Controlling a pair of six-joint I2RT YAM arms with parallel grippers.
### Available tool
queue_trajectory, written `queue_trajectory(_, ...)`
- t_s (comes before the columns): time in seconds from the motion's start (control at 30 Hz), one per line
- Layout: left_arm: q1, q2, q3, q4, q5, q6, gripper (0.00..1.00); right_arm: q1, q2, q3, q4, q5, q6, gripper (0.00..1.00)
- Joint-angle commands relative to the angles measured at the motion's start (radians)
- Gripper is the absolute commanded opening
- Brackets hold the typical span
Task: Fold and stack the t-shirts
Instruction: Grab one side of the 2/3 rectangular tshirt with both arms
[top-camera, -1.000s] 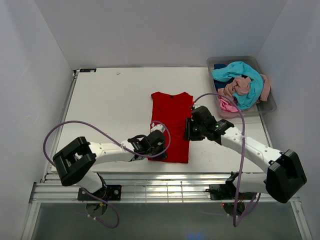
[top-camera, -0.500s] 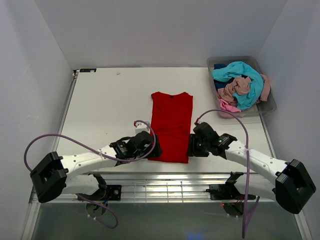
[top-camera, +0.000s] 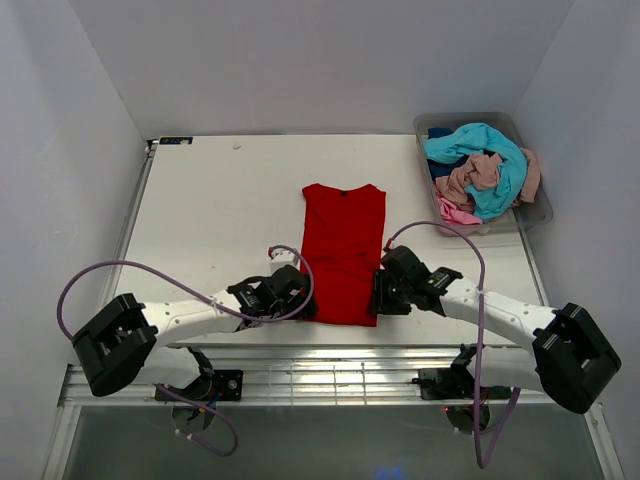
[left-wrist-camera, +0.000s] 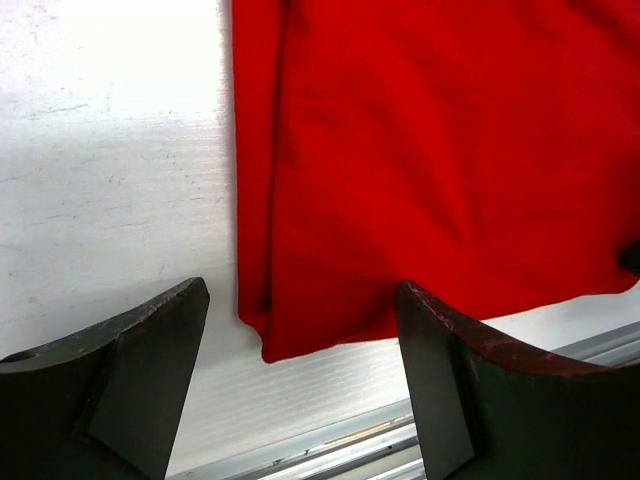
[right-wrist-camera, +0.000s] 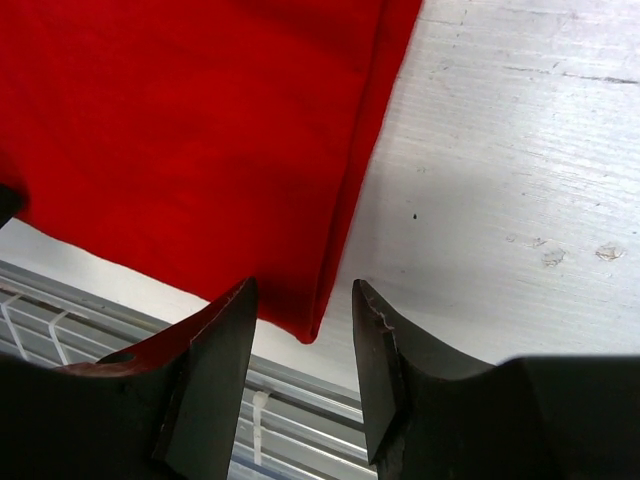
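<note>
Soft red t-shirt (top-camera: 343, 250), long smooth rectangle, flat on scratchy white tabletop (top-camera: 220, 200). Left gripper (left-wrist-camera: 300, 292) spread wide over near left corner; right gripper (right-wrist-camera: 303, 290) apart over near right corner (nothing pinched).

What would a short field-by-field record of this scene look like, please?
red t-shirt: flat on table, folded to a narrow strip, collar away from arms
left gripper: open, around shirt's near left corner
right gripper: open, around shirt's near right corner
other t-shirts: heaped in bin, far right
</note>
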Motion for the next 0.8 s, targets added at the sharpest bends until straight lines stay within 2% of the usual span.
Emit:
queue_trajectory(0.0, 0.006, 0.016, 0.001, 0.029, 0.02, 0.008, 0.86, 0.012, 0.013, -0.03, 0.054, -0.009, 0.02, 0.49)
queue_trajectory(0.13, 0.006, 0.028, -0.014, 0.035, 0.033, -0.001, 0.83, 0.017, 0.029, -0.058, 0.072, -0.009, 0.023, 0.49)
queue_trajectory(0.27, 0.006, 0.048, -0.026, 0.027, 0.043, -0.016, 0.75, 0.021, 0.047, -0.089, 0.106, -0.01, 0.026, 0.48)
queue_trajectory(0.37, 0.006, 0.062, -0.04, 0.012, 0.046, -0.027, 0.65, 0.025, 0.061, -0.113, 0.127, -0.009, 0.026, 0.43)
queue_trajectory(0.4, 0.006, 0.065, -0.045, 0.01, 0.048, -0.032, 0.61, 0.025, 0.062, -0.118, 0.137, -0.041, 0.026, 0.37)
queue_trajectory(0.43, 0.006, 0.071, -0.049, 0.01, 0.054, -0.035, 0.52, 0.029, 0.067, -0.127, 0.144, -0.046, 0.024, 0.34)
queue_trajectory(0.5, 0.006, 0.073, -0.065, 0.013, 0.057, -0.039, 0.46, 0.032, 0.067, -0.135, 0.158, -0.052, 0.026, 0.26)
queue_trajectory(0.57, 0.006, 0.073, -0.077, 0.021, 0.063, -0.041, 0.34, 0.037, 0.069, -0.138, 0.157, -0.05, 0.024, 0.18)
queue_trajectory(0.6, 0.006, 0.075, -0.082, 0.024, 0.065, -0.041, 0.28, 0.04, 0.07, -0.136, 0.155, -0.049, 0.024, 0.09)
queue_trajectory(0.63, 0.006, 0.073, -0.085, 0.023, 0.065, -0.045, 0.1, 0.041, 0.069, -0.136, 0.147, -0.047, 0.024, 0.08)
queue_trajectory(0.67, 0.006, 0.07, -0.088, 0.023, 0.068, -0.047, 0.03, 0.047, 0.066, -0.133, 0.141, -0.046, 0.024, 0.08)
queue_trajectory(0.77, 0.006, 0.052, -0.105, 0.007, 0.076, -0.062, 0.0, 0.066, 0.049, -0.121, 0.101, -0.037, 0.024, 0.08)
